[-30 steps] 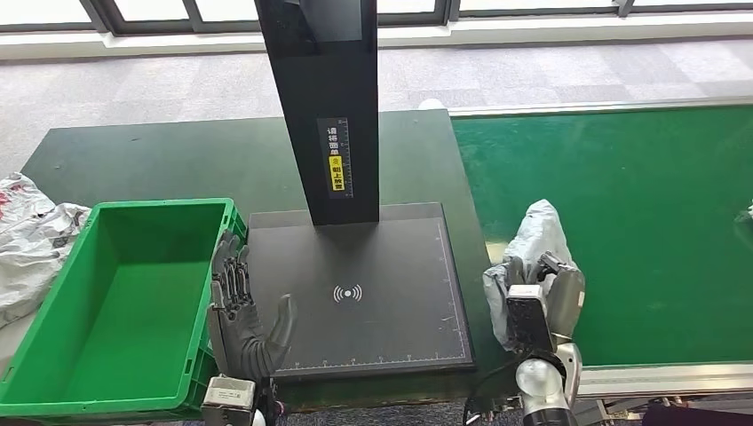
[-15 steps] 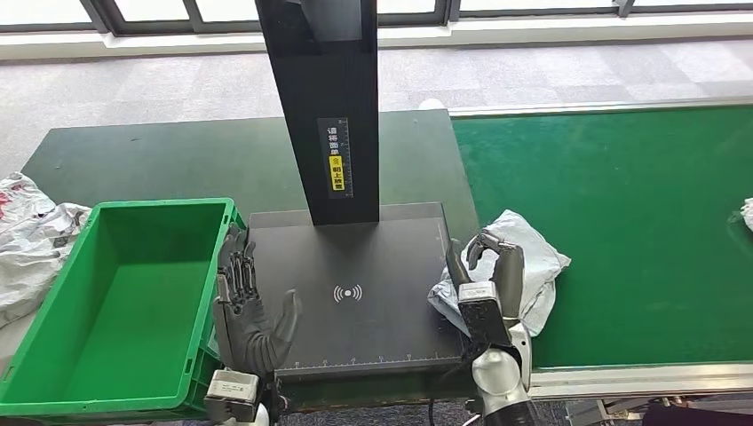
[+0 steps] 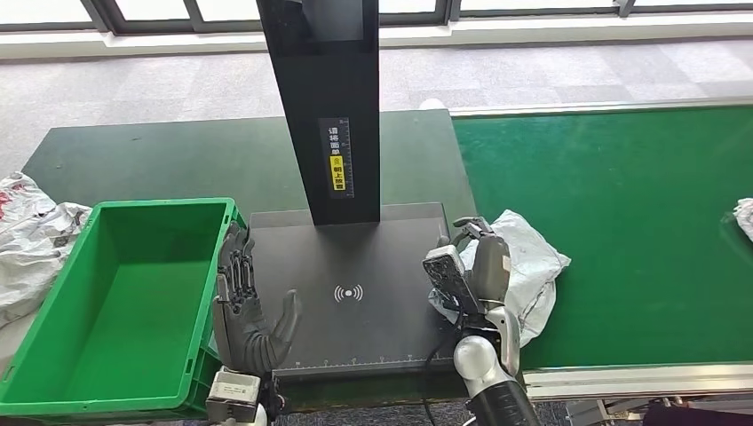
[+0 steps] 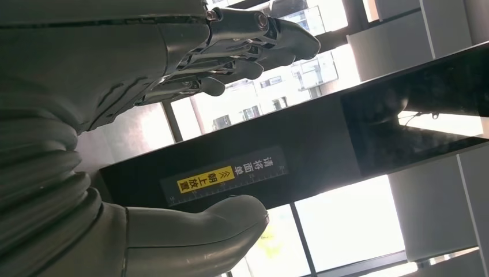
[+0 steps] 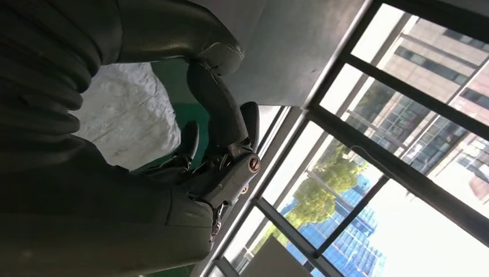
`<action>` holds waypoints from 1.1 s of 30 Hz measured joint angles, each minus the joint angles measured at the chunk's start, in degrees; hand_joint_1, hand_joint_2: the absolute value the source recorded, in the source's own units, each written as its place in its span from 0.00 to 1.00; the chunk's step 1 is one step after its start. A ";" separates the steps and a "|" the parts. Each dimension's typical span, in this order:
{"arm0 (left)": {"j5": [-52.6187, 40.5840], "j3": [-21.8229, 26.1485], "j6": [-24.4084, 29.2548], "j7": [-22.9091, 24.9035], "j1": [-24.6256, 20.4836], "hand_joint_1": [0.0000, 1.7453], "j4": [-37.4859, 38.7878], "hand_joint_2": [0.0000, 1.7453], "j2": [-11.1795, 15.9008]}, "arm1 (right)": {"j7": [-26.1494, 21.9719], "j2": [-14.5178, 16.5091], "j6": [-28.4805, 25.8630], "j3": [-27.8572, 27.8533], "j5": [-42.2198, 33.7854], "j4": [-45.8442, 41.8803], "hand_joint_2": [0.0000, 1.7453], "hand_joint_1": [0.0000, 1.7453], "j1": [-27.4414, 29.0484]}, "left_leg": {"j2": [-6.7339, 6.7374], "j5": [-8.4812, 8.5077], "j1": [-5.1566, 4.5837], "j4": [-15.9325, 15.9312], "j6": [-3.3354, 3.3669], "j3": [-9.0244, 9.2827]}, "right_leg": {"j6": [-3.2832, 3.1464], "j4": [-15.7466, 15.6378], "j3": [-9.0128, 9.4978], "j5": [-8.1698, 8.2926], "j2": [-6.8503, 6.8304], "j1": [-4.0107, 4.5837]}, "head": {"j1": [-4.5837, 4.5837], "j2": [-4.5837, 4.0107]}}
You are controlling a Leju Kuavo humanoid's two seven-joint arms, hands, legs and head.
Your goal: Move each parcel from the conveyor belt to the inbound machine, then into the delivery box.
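Note:
A crumpled white parcel [image 3: 530, 264] lies across the seam between the green conveyor belt [image 3: 622, 204] and the inbound machine's black platform [image 3: 355, 257]. My right hand [image 3: 469, 264] is open at its left side, letting go of it; the right wrist view shows the parcel [image 5: 124, 124] against the palm of the right hand [image 5: 213, 150]. My left hand [image 3: 249, 306] stands open at the platform's left edge, beside the green delivery box [image 3: 53, 319], which has nothing inside. The left hand [image 4: 173, 86] holds nothing, with the machine's black pillar [image 4: 288, 156] beyond it.
The machine's pillar [image 3: 324, 106] rises from the back of the platform. A second white parcel [image 3: 744, 213] sits at the belt's far right edge. Crumpled white bags [image 3: 27, 240] lie left of the box. Dark green table [image 3: 160, 160] lies behind.
My right hand has carried the parcel leftward off the belt to the platform's right edge and turned its wrist. The left hand has stayed in place.

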 joint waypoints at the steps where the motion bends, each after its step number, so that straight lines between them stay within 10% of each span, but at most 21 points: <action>1: -0.10 0.28 -0.34 0.00 0.07 0.00 -0.08 1.00 -0.07 | 0.85 -0.25 0.36 -0.75 1.12 0.00 1.00 0.00 0.43 | 0.00 0.00 0.00 0.00 0.00 -0.01 | 0.00 0.00 0.00 0.00 0.00 0.00 | 0.00 0.00; 32: 2.22 1.17 -0.29 0.01 0.36 0.00 0.07 1.00 -0.03 | 9.22 -1.38 11.46 -11.36 13.94 -12.20 1.00 0.00 12.58 | 0.09 -0.01 0.00 0.00 0.00 -0.06 | 0.00 -0.01 -0.08 0.02 0.08 0.01 | 0.00 0.00; 33: 2.14 1.17 -0.42 0.01 0.34 0.00 0.07 1.00 -0.04 | 9.19 -1.31 11.18 -11.71 13.93 -12.21 0.75 0.00 12.71 | 0.09 -0.01 0.00 0.00 0.00 -0.06 | 0.00 -0.01 -0.08 0.02 0.08 0.00 | 0.00 0.00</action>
